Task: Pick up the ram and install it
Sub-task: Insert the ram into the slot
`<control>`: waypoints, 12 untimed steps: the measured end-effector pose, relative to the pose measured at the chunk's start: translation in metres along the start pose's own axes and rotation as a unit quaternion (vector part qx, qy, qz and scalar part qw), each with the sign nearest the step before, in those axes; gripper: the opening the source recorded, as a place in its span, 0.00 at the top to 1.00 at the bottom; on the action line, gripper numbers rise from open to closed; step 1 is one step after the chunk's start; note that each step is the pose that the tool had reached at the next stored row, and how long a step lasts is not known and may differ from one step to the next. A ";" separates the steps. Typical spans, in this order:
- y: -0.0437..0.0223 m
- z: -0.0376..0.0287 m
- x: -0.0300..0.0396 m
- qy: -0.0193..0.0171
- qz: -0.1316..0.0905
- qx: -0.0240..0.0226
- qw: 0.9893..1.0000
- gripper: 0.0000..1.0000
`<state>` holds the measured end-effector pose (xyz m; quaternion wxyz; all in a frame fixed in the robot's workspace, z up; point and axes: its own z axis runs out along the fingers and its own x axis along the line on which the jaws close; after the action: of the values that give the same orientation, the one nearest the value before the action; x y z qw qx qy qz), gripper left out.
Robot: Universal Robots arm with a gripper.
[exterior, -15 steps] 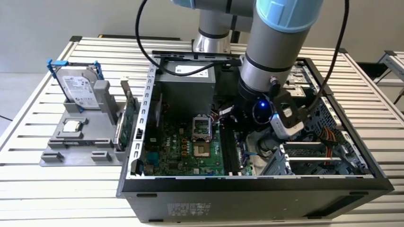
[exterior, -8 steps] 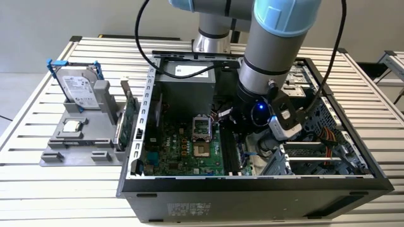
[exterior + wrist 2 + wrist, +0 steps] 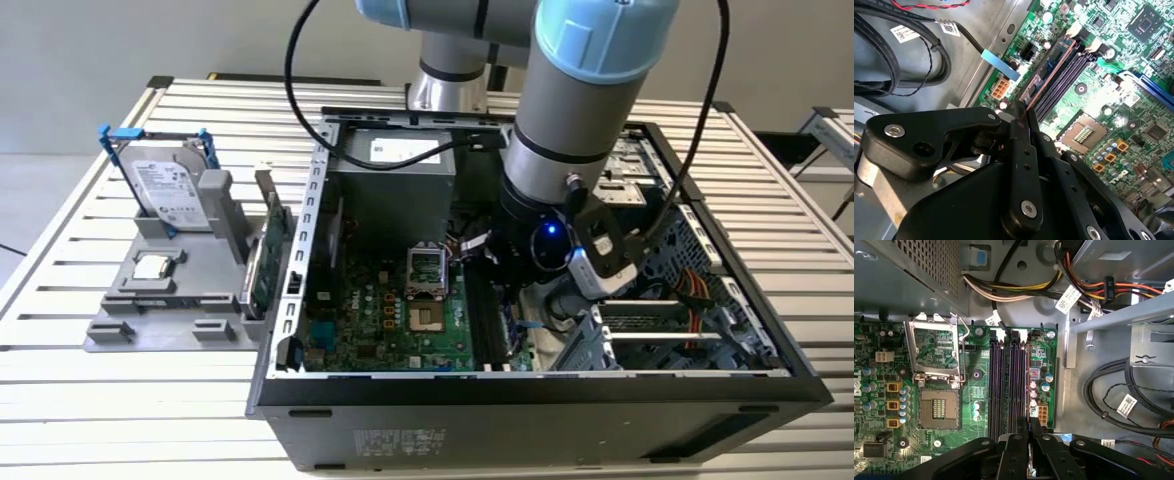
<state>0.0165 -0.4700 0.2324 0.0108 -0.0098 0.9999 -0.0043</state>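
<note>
The ram (image 3: 1027,385) is a thin brown-edged stick seen edge-on, standing over the memory slot nearest the motherboard's edge, beside the other dark slots (image 3: 1004,385). My gripper (image 3: 1028,422) is shut on the middle of it, with the black fingers pinching its narrow top edge. In the second wrist view the ram (image 3: 1049,75) runs away from the gripper (image 3: 1021,112) along the same slot. Whether the stick is fully seated in the slot I cannot tell. In the exterior view the gripper (image 3: 541,295) is down inside the open computer case (image 3: 534,385).
A CPU socket (image 3: 939,407) with its raised metal lid (image 3: 936,347) lies beside the slots. Cable bundles (image 3: 1114,395) crowd the case floor. Outside the case, a grey fixture (image 3: 160,320) holds a hard drive with blue clips (image 3: 167,190) and a green expansion card (image 3: 274,250).
</note>
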 end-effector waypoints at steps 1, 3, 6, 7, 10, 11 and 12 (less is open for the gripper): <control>-0.0001 0.0003 0.0000 0.000 -0.001 0.000 1.000 1.00; -0.0006 0.0008 0.0000 0.000 -0.003 0.000 1.000 1.00; -0.0015 0.0020 0.0001 0.000 -0.005 0.000 1.000 1.00; -0.0016 0.0023 0.0001 0.000 -0.005 0.000 1.000 1.00; -0.0016 0.0039 0.0009 0.000 -0.007 0.000 1.000 1.00; -0.0016 0.0045 0.0012 0.000 -0.007 0.000 1.000 1.00; -0.0016 0.0048 0.0013 0.000 -0.007 0.000 1.000 1.00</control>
<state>0.0153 -0.4717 0.2277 0.0108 -0.0167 0.9998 -0.0042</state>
